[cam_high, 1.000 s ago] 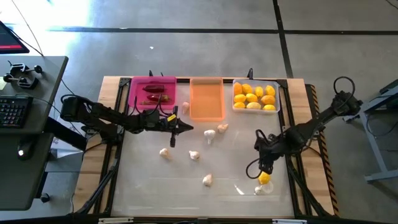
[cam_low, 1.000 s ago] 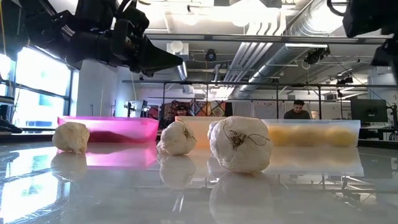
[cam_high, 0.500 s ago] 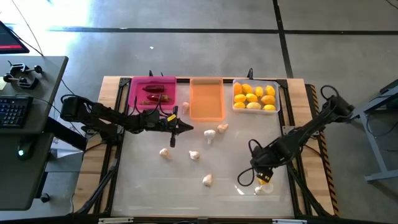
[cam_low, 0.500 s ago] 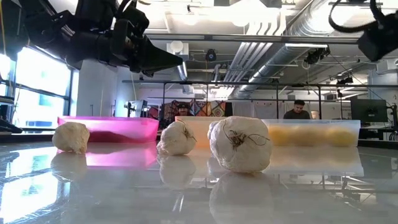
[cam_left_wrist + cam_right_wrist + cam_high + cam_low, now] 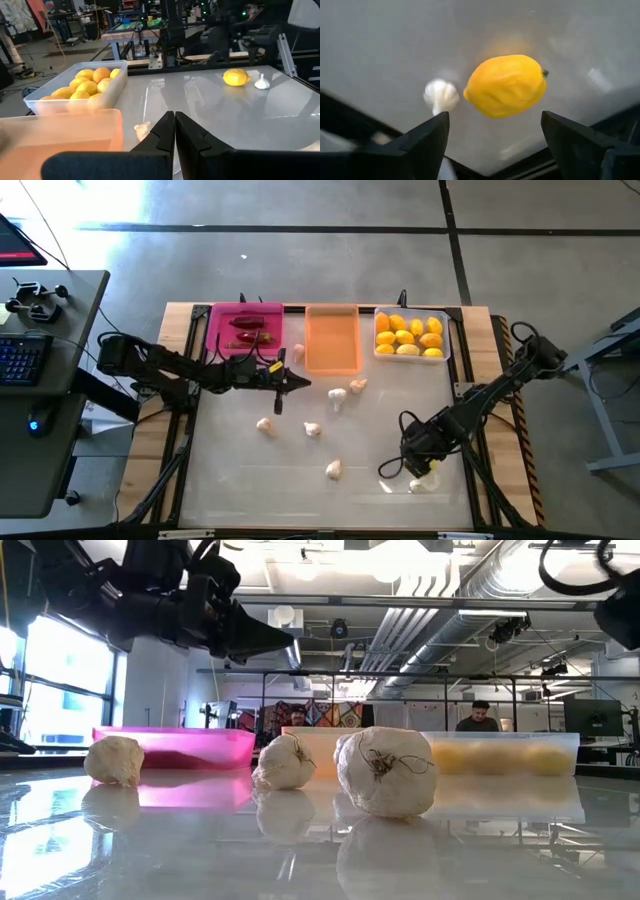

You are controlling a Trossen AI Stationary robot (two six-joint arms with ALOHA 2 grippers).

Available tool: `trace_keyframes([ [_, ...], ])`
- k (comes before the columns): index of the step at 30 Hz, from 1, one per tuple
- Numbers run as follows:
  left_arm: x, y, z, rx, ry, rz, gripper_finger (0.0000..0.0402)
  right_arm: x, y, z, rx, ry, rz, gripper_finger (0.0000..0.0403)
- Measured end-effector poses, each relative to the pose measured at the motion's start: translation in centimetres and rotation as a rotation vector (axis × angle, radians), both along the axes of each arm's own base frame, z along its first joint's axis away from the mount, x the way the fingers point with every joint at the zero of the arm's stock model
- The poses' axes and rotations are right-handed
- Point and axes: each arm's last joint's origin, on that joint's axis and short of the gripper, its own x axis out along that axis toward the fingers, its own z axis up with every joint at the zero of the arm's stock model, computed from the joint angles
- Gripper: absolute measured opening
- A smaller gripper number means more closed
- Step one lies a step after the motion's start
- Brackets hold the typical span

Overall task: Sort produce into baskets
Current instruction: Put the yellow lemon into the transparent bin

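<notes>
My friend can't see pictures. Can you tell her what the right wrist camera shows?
A yellow lemon lies on the grey table, centred between the open fingers of the right end effector. A small white garlic bulb sits beside it.

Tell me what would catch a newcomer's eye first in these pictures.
The right gripper hangs open over a lone yellow lemon lying on the table's near right, a garlic bulb beside it. At the far edge, the clear basket is heaped with lemons, next to an orange basket and a pink basket holding red chilies. The left gripper waits shut, mid-table.
</notes>
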Motion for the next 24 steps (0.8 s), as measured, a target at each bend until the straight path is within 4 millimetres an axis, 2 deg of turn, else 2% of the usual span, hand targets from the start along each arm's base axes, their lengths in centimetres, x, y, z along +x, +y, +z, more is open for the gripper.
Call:
trace_keyframes([
  [11, 0.0, 0.1, -0.1, -0.012, 0.012, 0.008, 0.0000, 0.1, -0.3, -0.3, -0.085, 0.110, -0.380, 0.0307],
  [24, 0.0, 0.1, -0.2, -0.003, 0.016, 0.006, 0.0000, 1.2, 1.2, -3.1, -0.090, 0.170, -0.322, 0.0307],
])
